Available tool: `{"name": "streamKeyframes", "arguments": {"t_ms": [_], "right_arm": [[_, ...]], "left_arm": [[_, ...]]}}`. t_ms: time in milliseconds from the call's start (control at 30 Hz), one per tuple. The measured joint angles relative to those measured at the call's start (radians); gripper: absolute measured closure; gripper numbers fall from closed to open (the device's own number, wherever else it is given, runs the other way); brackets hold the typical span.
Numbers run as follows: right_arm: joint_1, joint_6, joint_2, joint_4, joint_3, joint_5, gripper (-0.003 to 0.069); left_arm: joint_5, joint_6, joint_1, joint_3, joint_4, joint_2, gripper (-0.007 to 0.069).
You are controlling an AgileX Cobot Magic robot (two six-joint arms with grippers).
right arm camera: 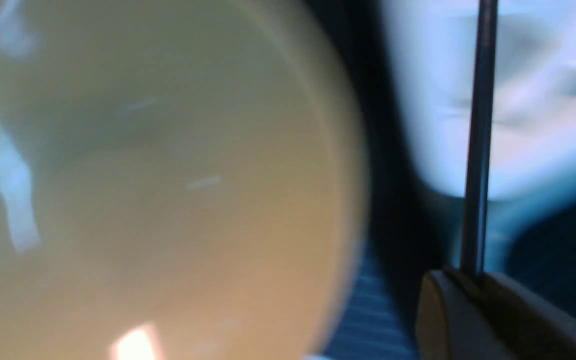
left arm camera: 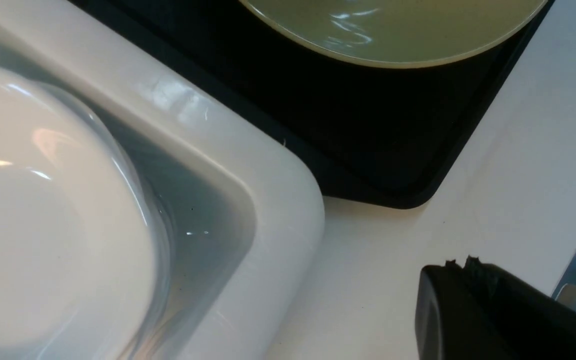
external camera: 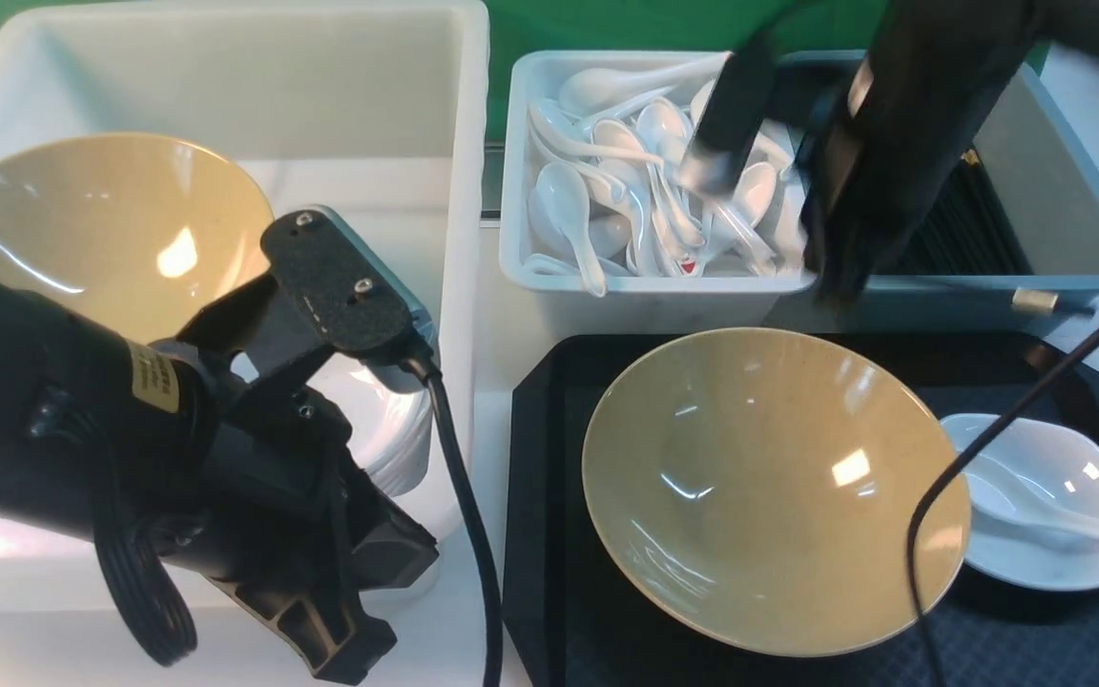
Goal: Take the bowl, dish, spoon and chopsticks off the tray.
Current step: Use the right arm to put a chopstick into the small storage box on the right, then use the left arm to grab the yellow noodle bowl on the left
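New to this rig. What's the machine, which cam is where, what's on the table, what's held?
It is a robot with two arms, each ending in a pincer. The wide picture looks forward from between them: left arm low on the left, right arm blurred at top right. The other two come from a camera on each wrist. On the black tray sit a tan bowl and a small white dish with a spoon in it. Beside it a white tub holds another bowl and stacked dishes; behind stand a bin of spoons and a grey-blue bin. The right pincer seems to grip a chopstick, sharp against the blur. The left pincer looks empty and shut.
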Motion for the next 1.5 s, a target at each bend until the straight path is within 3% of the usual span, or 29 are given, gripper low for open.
{"name": "streamKeyframes", "arguments": {"t_ms": [33,233,267,333,500,567,733,800,867,1100,1267,1500], "right_arm": [[-0.006,0.010,0.000,0.000,-0.007,-0.004,0.0584],[-0.182,0.434,0.063,0.002,-0.096,-0.383,0.0584],[-0.182,0.447,0.067,0.002,-0.096,-0.398,0.0584],[-0.236,0.641,0.156,0.004,-0.096,-0.625,0.0583],[-0.284,0.791,0.281,0.006,-0.096,-0.749,0.0546],[-0.295,0.800,0.309,0.008,-0.096,-0.739,0.0498],[-0.308,0.809,0.313,0.009,-0.102,-0.585,0.0261],[-0.308,0.739,0.273,0.011,-0.131,-0.452,0.0181],[-0.307,0.654,0.232,0.012,-0.152,-0.357,0.0147],[-0.262,0.397,0.000,0.017,-0.162,0.000,0.0132],[-0.205,0.368,-0.216,0.044,0.027,0.032,0.0155],[-0.199,0.361,-0.441,0.043,0.359,0.040,0.0179]], "left_arm": [[0.000,-0.001,0.000,0.000,0.000,0.000,0.0633],[-0.013,-0.028,0.000,0.000,-0.025,0.000,0.0633],[-0.014,-0.029,0.000,0.000,-0.027,0.000,0.0633],[-0.018,-0.054,0.000,0.000,-0.058,0.000,0.0633],[-0.018,-0.071,0.000,0.000,-0.100,0.000,0.0633],[-0.017,-0.079,0.000,0.000,-0.108,0.000,0.0633],[0.005,-0.112,0.000,-0.007,-0.117,0.000,0.0633],[0.037,-0.119,0.000,-0.046,-0.102,0.012,0.0633],[0.060,-0.129,0.000,-0.099,-0.081,0.033,0.0633],[0.101,-0.140,0.000,-0.426,0.015,0.234,0.0629],[0.166,-0.125,0.000,-0.599,0.030,0.429,0.0578],[0.178,-0.088,0.000,-0.631,0.029,0.545,0.0483]]}}
